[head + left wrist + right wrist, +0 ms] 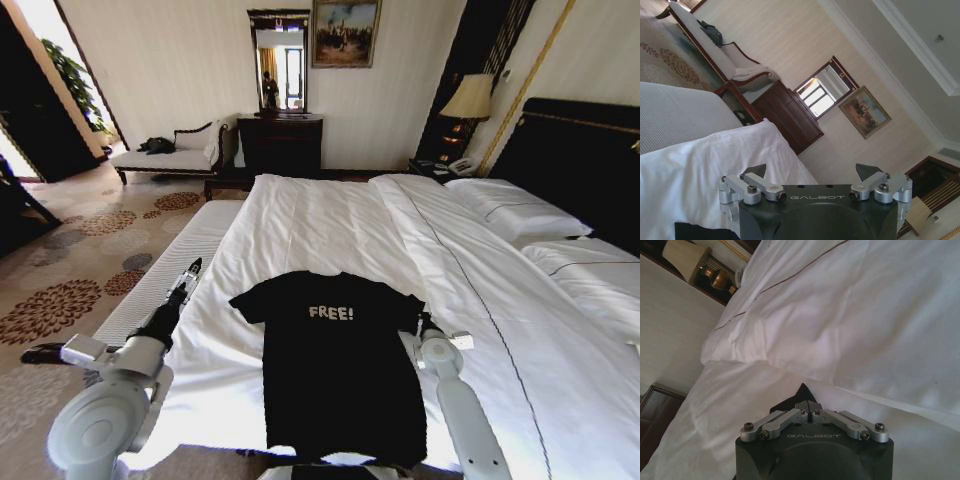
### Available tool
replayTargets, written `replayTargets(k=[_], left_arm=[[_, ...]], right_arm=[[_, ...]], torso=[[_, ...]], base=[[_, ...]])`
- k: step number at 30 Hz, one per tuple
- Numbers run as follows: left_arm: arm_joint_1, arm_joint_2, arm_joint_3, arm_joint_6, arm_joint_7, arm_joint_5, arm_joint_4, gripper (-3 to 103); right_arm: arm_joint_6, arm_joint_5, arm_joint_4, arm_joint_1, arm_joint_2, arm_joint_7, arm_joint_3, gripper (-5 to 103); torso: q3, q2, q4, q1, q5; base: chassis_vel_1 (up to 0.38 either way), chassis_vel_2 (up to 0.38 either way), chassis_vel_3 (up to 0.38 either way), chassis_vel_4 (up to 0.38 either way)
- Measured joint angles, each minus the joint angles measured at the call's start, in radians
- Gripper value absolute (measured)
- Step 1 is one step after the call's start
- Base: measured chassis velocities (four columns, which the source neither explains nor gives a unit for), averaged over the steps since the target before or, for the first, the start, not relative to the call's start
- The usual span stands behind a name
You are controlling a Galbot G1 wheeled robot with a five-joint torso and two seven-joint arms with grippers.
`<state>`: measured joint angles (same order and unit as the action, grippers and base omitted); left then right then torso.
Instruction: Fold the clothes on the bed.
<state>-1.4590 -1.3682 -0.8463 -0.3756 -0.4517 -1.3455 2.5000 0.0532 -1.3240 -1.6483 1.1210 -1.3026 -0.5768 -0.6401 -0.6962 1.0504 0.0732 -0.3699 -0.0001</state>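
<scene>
White rounded arms [105, 405], black forearm sections. Black gripper [812, 172] housings marked GALBOT; silver linkages [815, 422] with dark screws.

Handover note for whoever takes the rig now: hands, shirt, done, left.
Left hand: open, empty, held above the bed's left edge, off the shirt's left sleeve.
Right hand: fingers shut, with a bit of black cloth at the tips; it sits at the T-shirt's right sleeve. It looks like a pinch on the sleeve, but the head view hides the contact.
T-shirt: spread flat, face up, lettering readable, at the near end of the bed on the white duvet.
Done: shirt laid out flat. No fold made yet.
Left: all folds, sleeves and body.
</scene>
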Motion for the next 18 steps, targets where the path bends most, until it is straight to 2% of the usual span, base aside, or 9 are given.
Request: replayTargets(k=[10, 12, 14, 17, 18], left_arm=[[-0.001, -0.004, 0.002, 0.001, 0.000, 0.008, 0.000, 100], [-0.002, -0.003, 0.002, 0.002, 0.000, 0.010, 0.000, 100], [-0.002, -0.003, 0.002, 0.002, 0.000, 0.010, 0.000, 100], [0.000, -0.004, 0.003, 0.002, 0.000, 0.011, 0.000, 100], [0.000, -0.004, 0.003, 0.002, 0.000, 0.011, 0.000, 100]], right_arm=[[-0.011, 0.045, 0.022, -0.011, -0.002, 0.011, 0.010, 0], [-0.014, 0.056, 0.045, -0.015, 0.001, 0.016, 0.012, 11], [-0.014, 0.058, 0.053, -0.017, 0.001, 0.019, 0.013, 11], [-0.015, 0.059, 0.067, -0.022, 0.002, 0.028, 0.014, 27], [-0.015, 0.059, 0.067, -0.022, 0.002, 0.028, 0.014, 27]], torso=[[0.000, 0.000, 0.0000, 0.000, 0.0001], [0.000, 0.000, 0.0000, 0.000, 0.0001], [0.000, 0.000, 0.0000, 0.000, 0.0001], [0.000, 0.000, 0.0000, 0.000, 0.0001], [0.000, 0.000, 0.0000, 0.000, 0.0001]], base=[[0.000, 0.000, 0.000, 0.000], [0.000, 0.000, 0.000, 0.000], [0.000, 0.000, 0.000, 0.000], [0.000, 0.000, 0.000, 0.000], [0.000, 0.000, 0.000, 0.000]])
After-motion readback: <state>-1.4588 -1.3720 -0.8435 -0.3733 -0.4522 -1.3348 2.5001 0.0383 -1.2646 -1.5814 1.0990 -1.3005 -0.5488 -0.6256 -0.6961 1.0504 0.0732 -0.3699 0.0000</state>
